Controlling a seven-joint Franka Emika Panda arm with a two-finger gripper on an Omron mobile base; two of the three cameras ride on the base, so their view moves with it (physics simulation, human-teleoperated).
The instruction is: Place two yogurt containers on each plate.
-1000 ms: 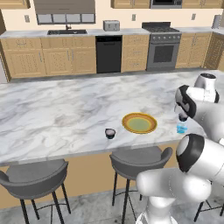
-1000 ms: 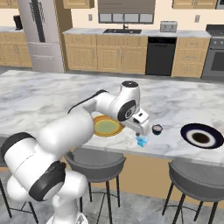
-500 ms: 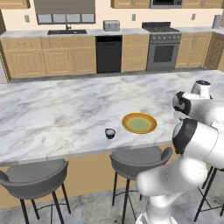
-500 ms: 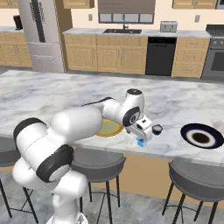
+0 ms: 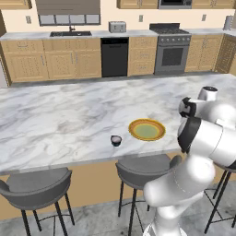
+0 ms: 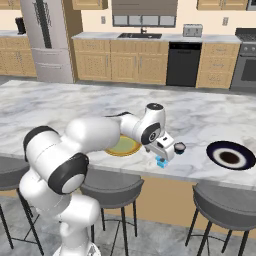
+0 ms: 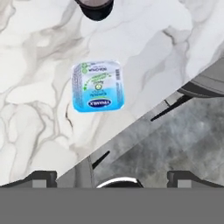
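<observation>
Yogurt tub (image 7: pixel 97 85), light blue, boxy and likely light and thin-walled, sits near the bench (image 7: pixel 39 52) edge below the wide-open tool (image 7: pixel 112 177), best pinched across its flat sides.

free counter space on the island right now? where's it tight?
Free: the wide marble stretch left of and behind the yellow-rimmed round plate, and the strip between the open gripper and the dark navy plate. Tight: the front edge by the light blue boxy yogurt tub, with a dark round cup next to it.

The end effector (image 6: pixel 163 155) hangs over the blue tub (image 6: pixel 161 162), between yellow plate (image 6: pixel 123 147) and dark plate (image 6: pixel 230 155).
</observation>
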